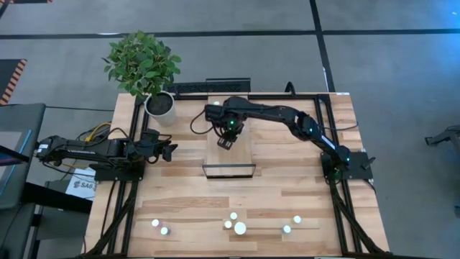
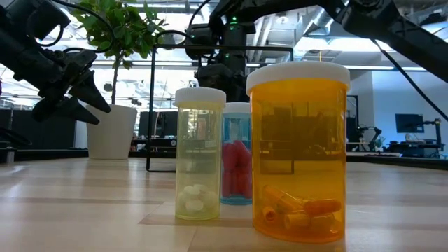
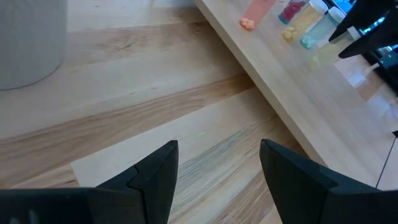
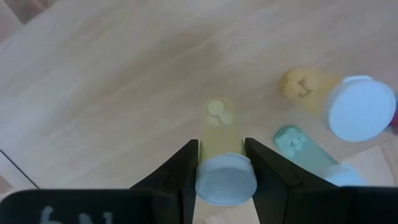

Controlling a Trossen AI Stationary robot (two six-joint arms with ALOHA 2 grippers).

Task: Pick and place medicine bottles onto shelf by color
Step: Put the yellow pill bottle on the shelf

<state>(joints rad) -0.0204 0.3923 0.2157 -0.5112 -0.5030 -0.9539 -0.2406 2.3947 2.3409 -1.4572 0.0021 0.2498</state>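
The shelf [image 1: 241, 152] is a light plank in the middle of the table with a dark frame [image 1: 228, 171] at its near end. My right gripper [image 1: 227, 141] hangs over it, shut on a pale yellow bottle [image 4: 219, 134] with a white cap. An orange-yellow bottle [image 4: 311, 87] and a teal one [image 4: 298, 146] stand beside it on the plank. Several more bottles [image 1: 240, 228] stand near the table's near edge; the low view shows a pale yellow [image 2: 199, 154], a teal [image 2: 236, 154] and a big orange one [image 2: 299, 150]. My left gripper [image 1: 171, 151] waits open, left of the shelf. My right gripper pinches the pale yellow bottle at its white cap [image 4: 225, 180], one finger on each side. The fingers [image 4: 185, 171] come from above, pointing down. The bottle is upright below them, pills in its bottom [image 4: 217, 113]. I cannot tell whether its base rests on the plank.
A white plant pot [image 1: 159, 105] with a leafy plant stands at the far left, close to the shelf. In the left wrist view several bottles [image 3: 292, 12] stand in a row on the plank's far part. The table's dark frame rails [image 1: 338, 201] run along both sides.
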